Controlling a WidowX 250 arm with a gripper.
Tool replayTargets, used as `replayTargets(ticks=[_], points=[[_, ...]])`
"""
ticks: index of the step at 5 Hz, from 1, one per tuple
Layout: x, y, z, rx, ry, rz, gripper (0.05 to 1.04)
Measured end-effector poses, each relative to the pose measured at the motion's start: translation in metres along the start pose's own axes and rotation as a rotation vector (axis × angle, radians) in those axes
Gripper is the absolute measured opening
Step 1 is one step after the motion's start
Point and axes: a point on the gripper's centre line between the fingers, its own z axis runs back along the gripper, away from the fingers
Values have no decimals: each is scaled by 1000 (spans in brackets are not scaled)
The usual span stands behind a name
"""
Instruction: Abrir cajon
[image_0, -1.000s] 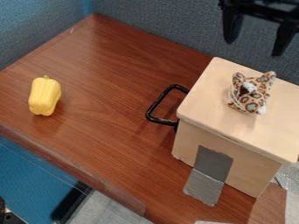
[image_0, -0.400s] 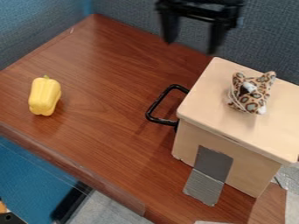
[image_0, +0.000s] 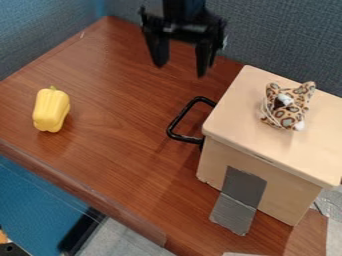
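Observation:
The black gripper (image_0: 182, 70) hangs near the top centre of the view, its two fingers spread apart with nothing between them. Below it and slightly right is the black handle (image_0: 176, 122) on the left-facing front of a light wooden drawer box (image_0: 230, 120). The gripper and handle are apart. No gap shows between the drawer front and the box from this side.
A spotted plush toy (image_0: 288, 106) sits on top of the box. Grey tape (image_0: 239, 200) runs from the box's side onto the brown table (image_0: 120, 130). At the left stands a yellow toy pepper (image_0: 51, 109). Fabric partitions border the table's back and left.
From the upper right, the gripper has moved left and somewhat down, past the box's back corner. The box, handle, plush and pepper have stayed put.

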Motion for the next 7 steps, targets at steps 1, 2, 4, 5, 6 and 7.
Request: replayTargets(ticks=[1,2,4,5,6,7], points=[[-3,10,-27,-31,42,-3,1000],[-7,15,-52,-37,108,-3,1000],[-3,20,-96,-47,206,12,973],[-4,24,-111,-39,262,17,874],[-3,28,-109,-28,264,31,558],[0,37,-103,-9,252,42,317]])
